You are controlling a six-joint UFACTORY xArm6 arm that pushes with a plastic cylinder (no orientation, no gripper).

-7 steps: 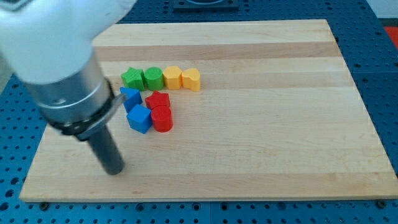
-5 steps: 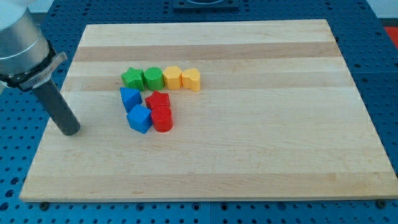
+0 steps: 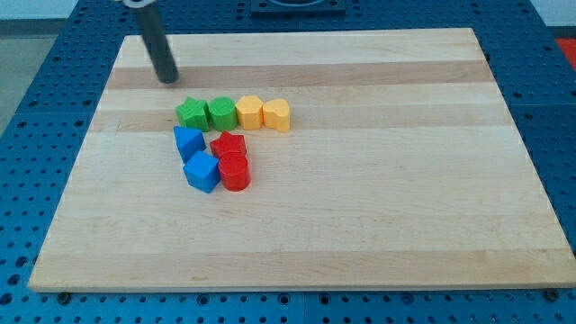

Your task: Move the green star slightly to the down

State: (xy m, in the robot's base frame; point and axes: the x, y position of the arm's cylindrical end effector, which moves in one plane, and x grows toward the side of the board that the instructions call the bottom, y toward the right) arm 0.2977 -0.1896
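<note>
The green star (image 3: 190, 113) lies at the left end of a row of blocks in the upper middle of the wooden board (image 3: 360, 198). A green round block (image 3: 220, 112) touches it on the right. My tip (image 3: 168, 78) rests on the board above and a little to the left of the green star, a short gap away from it. The dark rod rises from there out of the view's top.
Two yellow blocks (image 3: 249, 112) (image 3: 277, 115) continue the row to the right. Below the star lie two blue blocks (image 3: 188, 142) (image 3: 202, 171), a red star (image 3: 229, 145) and a red round block (image 3: 235, 171), all packed close together.
The rod has swung from the board's lower left, up past the left edge, to the spot above the green star. No block has moved.
</note>
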